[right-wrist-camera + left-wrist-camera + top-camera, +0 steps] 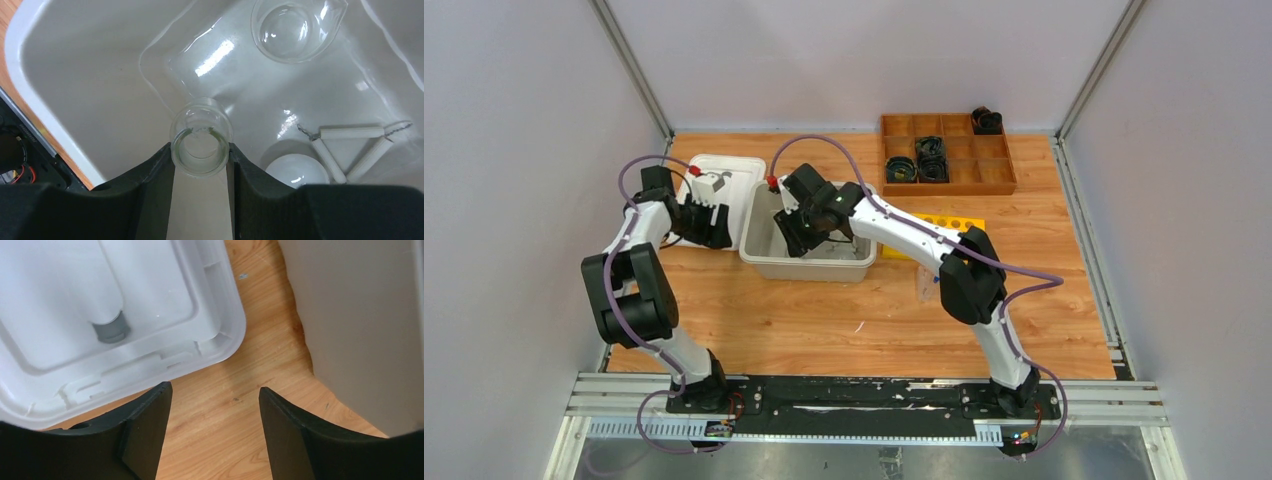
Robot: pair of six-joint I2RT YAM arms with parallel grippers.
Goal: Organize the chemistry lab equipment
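Note:
My right gripper point(200, 156) is down inside the grey-white bin point(75, 75), shut on the neck of a clear glass flask point(200, 117) whose body reaches toward the bin floor. A clear glass beaker point(292, 30) lies at the far end of the bin. A white round dish point(296, 170) and a white triangle frame point(350, 147) lie on the bin floor to the right of the fingers. My left gripper point(215, 392) is open and empty over bare wood between the bin lid point(150, 315) and the bin's wall point(360, 330). A blue-capped tube shows in part beside my right arm.
The white lid point(724, 170) lies left of the bin point(809, 265). A yellow holed rack point(944, 222) sits right of the bin, behind my right arm. A wooden compartment tray point(949, 180) with black parts stands at the back right. A small clear item point(924, 285) lies near the right arm's elbow.

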